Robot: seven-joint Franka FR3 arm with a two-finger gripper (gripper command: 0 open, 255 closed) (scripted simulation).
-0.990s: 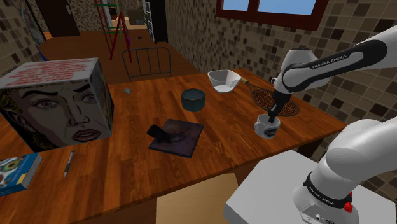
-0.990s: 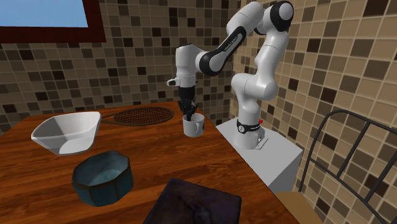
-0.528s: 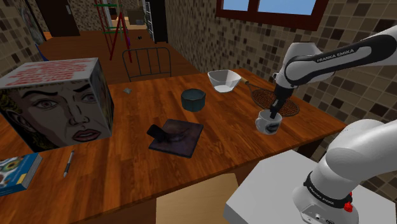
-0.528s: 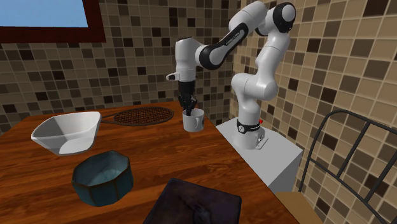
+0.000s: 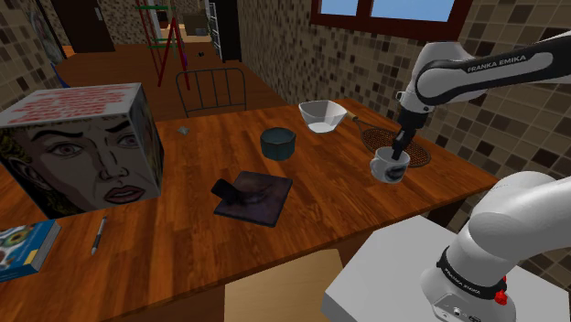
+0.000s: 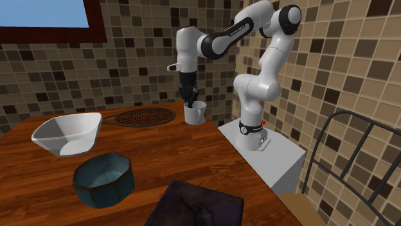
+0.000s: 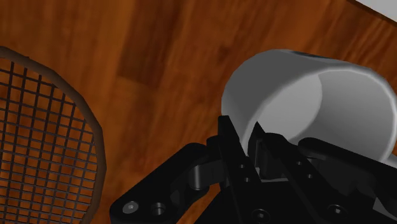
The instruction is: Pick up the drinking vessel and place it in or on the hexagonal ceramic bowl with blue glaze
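Mug (image 5: pixel 387 171): we see it hanging upright by the racket (image 5: pixel 377 139), far right in the shoulder view, well apart from the blue bowl (image 5: pixel 278 142) | gripper (image 5: pixel 395 157): fingers clamped on the rim wall, one inside | handling: we judge it rigid, light, slick, chippable; the rim pinch suits | pose: mouth up, long axis vertical

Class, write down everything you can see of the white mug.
The mug is white with a dark print on its side, round, open-topped, with a handle on the second exterior view's right. It hangs roughly upright, apparently just above the wooden table, near the racket. The gripper clasps its rim, one finger inside.
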